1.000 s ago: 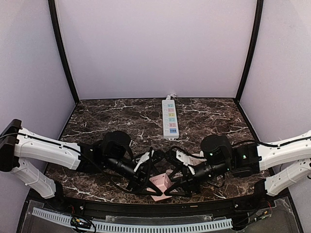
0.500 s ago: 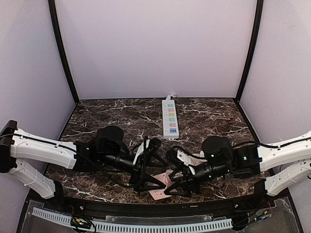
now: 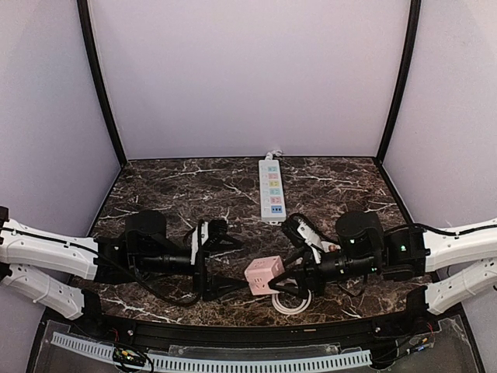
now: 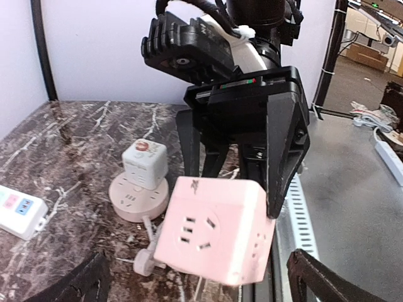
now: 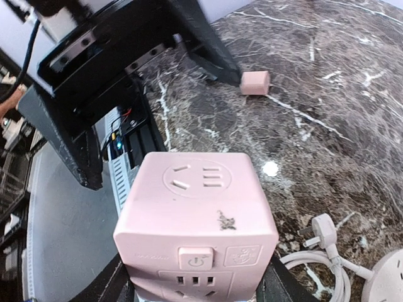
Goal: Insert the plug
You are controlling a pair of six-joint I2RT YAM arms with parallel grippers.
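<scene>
The right gripper (image 5: 195,284) is shut on a pink cube socket (image 5: 198,217) and holds it well above the table, one socket face pointing at the left arm. That pink cube (image 3: 262,274) hangs near the table's front middle. The left gripper (image 3: 224,264) stands wide open just left of the cube, apart from it. From the left wrist, the cube (image 4: 214,229) shows ahead between the open fingers (image 4: 318,283). A white plug (image 5: 321,228) on a white cable lies on the marble beside the cube. The same plug (image 4: 146,261) lies near the round socket base.
A white power strip (image 3: 272,189) lies at the back middle. A white cube adapter (image 4: 143,165) sits on a round socket base (image 4: 129,201) beyond the pink cube. A coil of white cable (image 3: 293,305) lies near the front edge. A small pink block (image 5: 255,83) rests on the marble.
The left gripper has opened, let go of the pink cube and drawn back to the left. The right gripper has raised the cube and turned it upright, uncovering the cable coil.
</scene>
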